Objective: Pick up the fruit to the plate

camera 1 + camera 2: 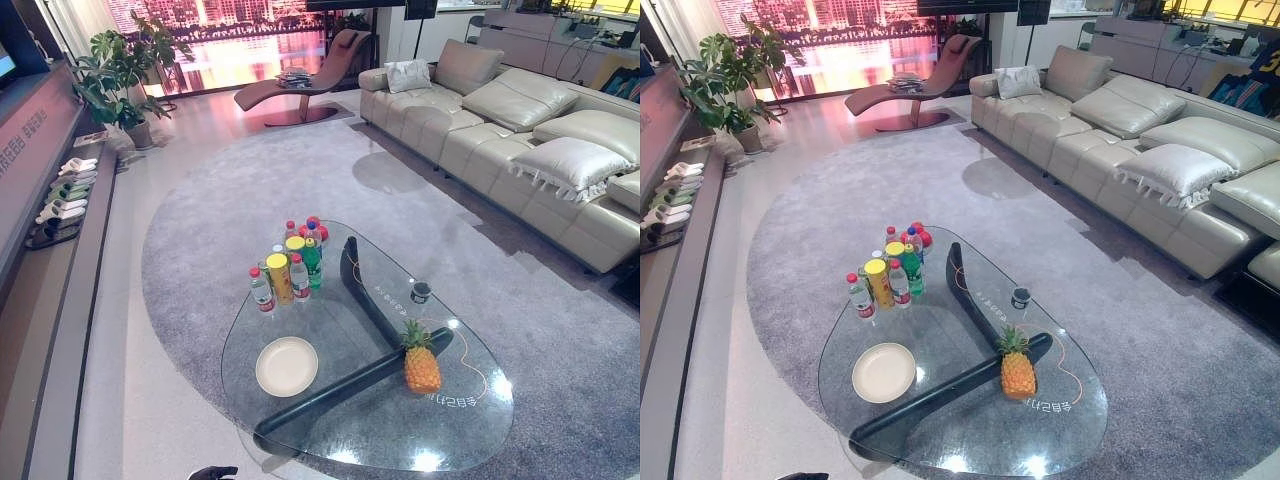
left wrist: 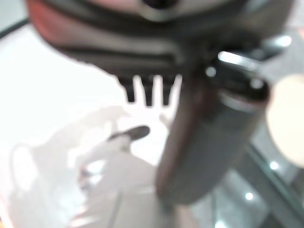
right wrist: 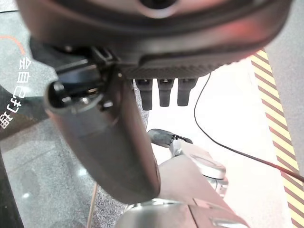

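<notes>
- Glass coffee table (image 1: 470, 440) on a grey rug (image 1: 200, 220)
- On it — pineapple (image 1: 421, 362) on its side, cream plate (image 1: 286, 366) well apart, bottles and cans (image 1: 288, 262) clustered, small dark cup (image 1: 421, 291)

Bright indoor lamp light, glare spots on the glass table (image 1: 470, 440), left wrist view blurred

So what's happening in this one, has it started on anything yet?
Nothing is being handled yet. A pineapple lies on its side on the glass coffee table, apart from the empty white plate, which lies toward the robot's left. A cluster of bottles and cans stands farther back. The left hand and right hand hang with straight fingers, holding nothing.
</notes>
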Available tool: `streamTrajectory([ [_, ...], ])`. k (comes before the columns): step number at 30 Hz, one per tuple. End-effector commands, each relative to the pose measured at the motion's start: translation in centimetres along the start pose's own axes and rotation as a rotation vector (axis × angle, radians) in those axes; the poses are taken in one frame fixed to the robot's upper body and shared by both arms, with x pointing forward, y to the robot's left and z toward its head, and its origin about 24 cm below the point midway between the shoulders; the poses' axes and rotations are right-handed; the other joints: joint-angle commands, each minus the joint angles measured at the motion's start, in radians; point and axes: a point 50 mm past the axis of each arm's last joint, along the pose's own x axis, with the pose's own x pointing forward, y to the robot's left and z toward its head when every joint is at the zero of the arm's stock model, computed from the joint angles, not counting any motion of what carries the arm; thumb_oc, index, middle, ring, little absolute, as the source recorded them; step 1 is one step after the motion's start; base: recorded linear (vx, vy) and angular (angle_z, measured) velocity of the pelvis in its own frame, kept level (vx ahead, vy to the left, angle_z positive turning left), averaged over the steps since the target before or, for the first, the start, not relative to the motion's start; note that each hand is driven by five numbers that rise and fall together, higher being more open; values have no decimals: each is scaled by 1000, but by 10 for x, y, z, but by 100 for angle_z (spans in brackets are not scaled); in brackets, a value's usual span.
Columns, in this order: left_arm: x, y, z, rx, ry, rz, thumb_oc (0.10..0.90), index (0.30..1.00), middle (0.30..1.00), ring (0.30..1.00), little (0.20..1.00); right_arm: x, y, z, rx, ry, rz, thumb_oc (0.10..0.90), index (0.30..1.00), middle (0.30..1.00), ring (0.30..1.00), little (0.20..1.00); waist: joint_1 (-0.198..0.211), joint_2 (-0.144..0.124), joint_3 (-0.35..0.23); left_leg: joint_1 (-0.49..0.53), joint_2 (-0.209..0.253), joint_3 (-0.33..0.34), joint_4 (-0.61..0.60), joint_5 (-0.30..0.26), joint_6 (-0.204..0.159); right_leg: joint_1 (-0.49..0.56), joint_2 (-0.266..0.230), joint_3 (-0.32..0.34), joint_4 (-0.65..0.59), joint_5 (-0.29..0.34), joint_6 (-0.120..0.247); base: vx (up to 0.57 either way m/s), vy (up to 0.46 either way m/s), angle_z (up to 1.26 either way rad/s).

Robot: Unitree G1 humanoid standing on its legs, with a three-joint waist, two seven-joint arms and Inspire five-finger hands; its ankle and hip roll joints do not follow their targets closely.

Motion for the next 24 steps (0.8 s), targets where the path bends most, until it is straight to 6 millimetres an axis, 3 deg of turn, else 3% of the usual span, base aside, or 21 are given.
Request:
streamTrajectory([
  [1,4,-15,18,30,-1,-47,800,900,900,900,900,-1,5,20,-21,-27,15,800,900,900,900,900,10,-3,52,41,45,13,6,-43,24,-25,-54,-10,3,53,-7,0,0,0],
  [24,3,-12,15,4,0,-50,800,900,900,900,900,-2,0,18,-24,-23,5,800,900,900,900,900,16,-3,55,40,43,6,6,-46,25,-21,-61,-19,3,51,-5,1,0,0],
])
